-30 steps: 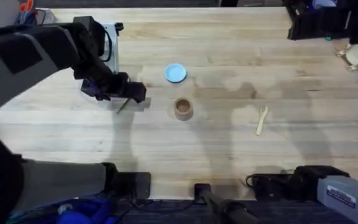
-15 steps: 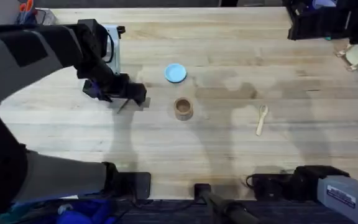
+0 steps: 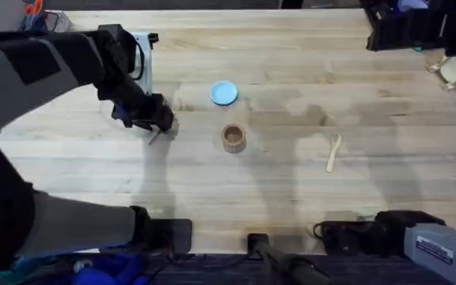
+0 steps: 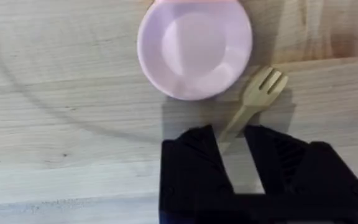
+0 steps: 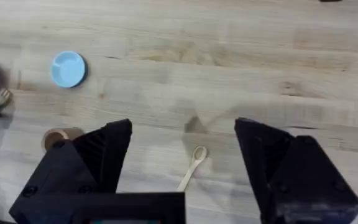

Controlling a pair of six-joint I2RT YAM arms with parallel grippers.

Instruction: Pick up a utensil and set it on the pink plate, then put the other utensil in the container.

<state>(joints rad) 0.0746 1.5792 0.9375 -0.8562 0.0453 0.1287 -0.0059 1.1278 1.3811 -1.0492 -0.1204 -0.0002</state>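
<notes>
Overhead: the left claw (image 3: 158,120) is low over the tabletop (image 3: 291,182), well left of the cup (image 3: 233,138) and blue dish (image 3: 223,93); the spoon (image 3: 332,151) lies far right. Left wrist: open claw (image 4: 236,144) straddles the fork (image 4: 253,101) handle, tines just beside the pink plate (image 4: 194,48). Right wrist: the right claw (image 5: 182,146) is open above the spoon (image 5: 192,167), apart from it.
</notes>
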